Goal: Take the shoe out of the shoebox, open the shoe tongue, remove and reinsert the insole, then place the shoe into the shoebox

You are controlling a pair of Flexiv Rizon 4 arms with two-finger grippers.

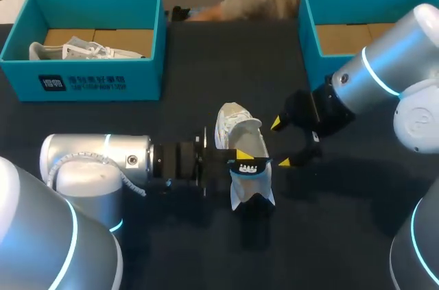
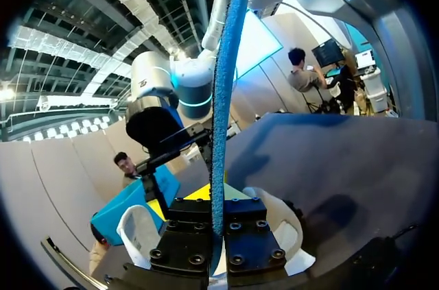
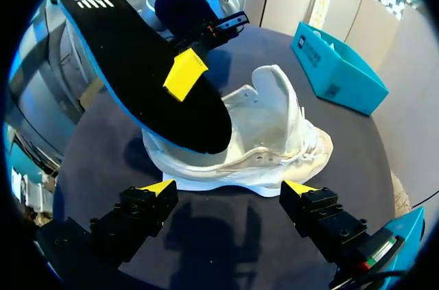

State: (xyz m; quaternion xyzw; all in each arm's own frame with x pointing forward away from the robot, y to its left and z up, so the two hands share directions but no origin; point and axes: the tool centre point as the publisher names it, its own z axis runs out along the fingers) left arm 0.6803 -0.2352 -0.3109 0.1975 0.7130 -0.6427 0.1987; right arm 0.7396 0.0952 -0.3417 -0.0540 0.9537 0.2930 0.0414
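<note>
A white shoe lies on the dark table near the middle, its opening turned toward my right gripper. My left gripper is shut on the black, blue-edged insole, holding it just above and in front of the shoe. In the left wrist view the insole stands edge-on between the fingers of that gripper, with the shoe below. My right gripper is open just right of the shoe. In its own view that gripper faces the shoe, and the insole hangs over the shoe's opening.
A teal shoebox with a second white shoe in it stands at the back left, also seen beyond the shoe as the printed box. Another teal shoebox stands at the back right, behind my right arm.
</note>
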